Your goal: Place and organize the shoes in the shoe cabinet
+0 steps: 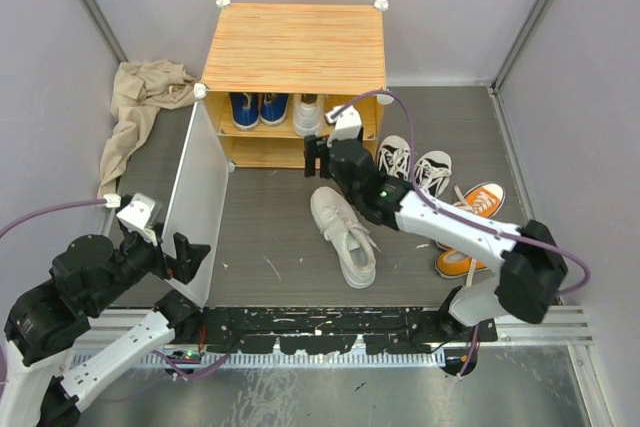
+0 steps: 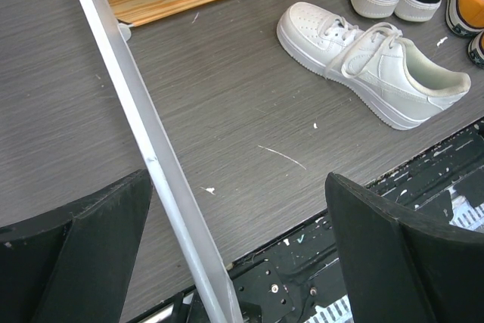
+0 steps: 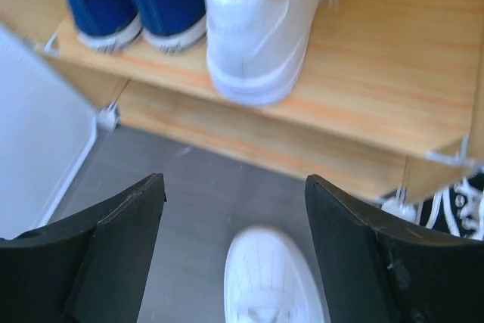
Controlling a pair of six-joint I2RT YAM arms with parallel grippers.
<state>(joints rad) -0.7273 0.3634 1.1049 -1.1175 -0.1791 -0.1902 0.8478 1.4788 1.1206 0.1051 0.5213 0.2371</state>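
The blue pair (image 3: 136, 5) and one white sneaker (image 3: 253, 43) are shelved in the shoe cabinet (image 1: 295, 47) just ahead of the wide-open right gripper (image 3: 233, 181), while the other white sneaker (image 1: 345, 232) beneath it and the black pair (image 1: 432, 169) and orange pair (image 1: 482, 199) to its right are judged outstanding.

The shoe cabinet (image 1: 293, 47) has a matt, orange-striped wood-grain top and shelf, while its door panel (image 1: 197, 197) is smooth, pale and plastic-looking, with a faint gloss along its thin edge. The table (image 1: 270, 227) has a dark grey, matt wood-grain finish flecked with pale scuffs, and the crumpled cloth (image 1: 140, 107) is soft beige fabric. The white sneaker (image 2: 378, 66) looks like smooth leather with a low sheen — the blue shoes (image 3: 128, 1) are matt, canvas-like cloth.
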